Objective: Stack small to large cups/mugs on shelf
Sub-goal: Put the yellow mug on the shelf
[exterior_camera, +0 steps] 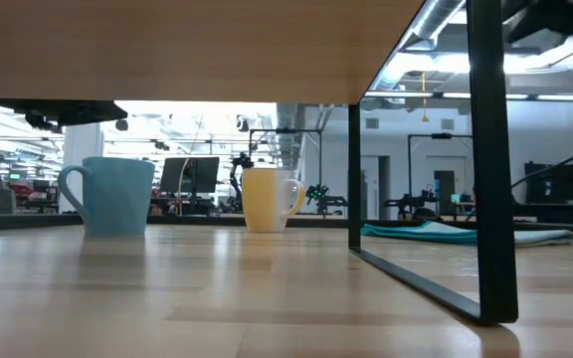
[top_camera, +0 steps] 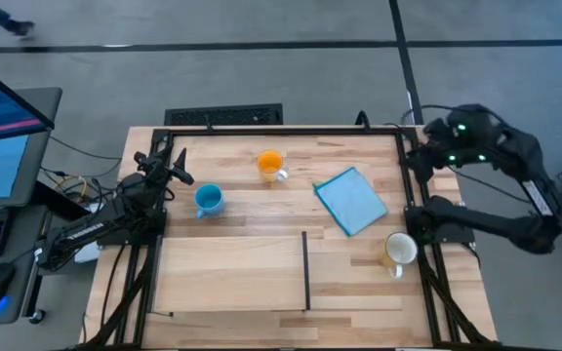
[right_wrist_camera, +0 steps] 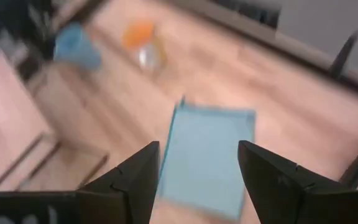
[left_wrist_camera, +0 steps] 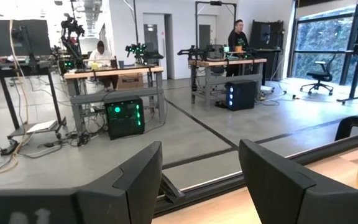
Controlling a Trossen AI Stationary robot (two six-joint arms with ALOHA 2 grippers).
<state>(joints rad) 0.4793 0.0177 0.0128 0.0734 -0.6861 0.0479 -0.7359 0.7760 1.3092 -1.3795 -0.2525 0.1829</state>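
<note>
Mugs [top_camera: 209, 200] sit untouched; right end effector [right_wrist_camera: 199, 163] hovers open, seemingly above blue cloth [right_wrist_camera: 205, 158].

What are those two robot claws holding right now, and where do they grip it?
Nothing. The left gripper and the right gripper are both open and empty.

Light-blue handled mug [top_camera: 208, 200] left of orange handled mug [top_camera: 270, 165]; flat light-blue square cloth [top_camera: 350, 201] right of both; cream handled mug [top_camera: 399, 251] by tabletop's [top_camera: 232, 263] right edge.

Cloth [top_camera: 350, 201]: light-blue square, flat on counter [top_camera: 232, 292].
Keyboard [top_camera: 223, 116]: left of counter.
Monitor [top_camera: 3, 136]: left; content apparently illegible.
</note>
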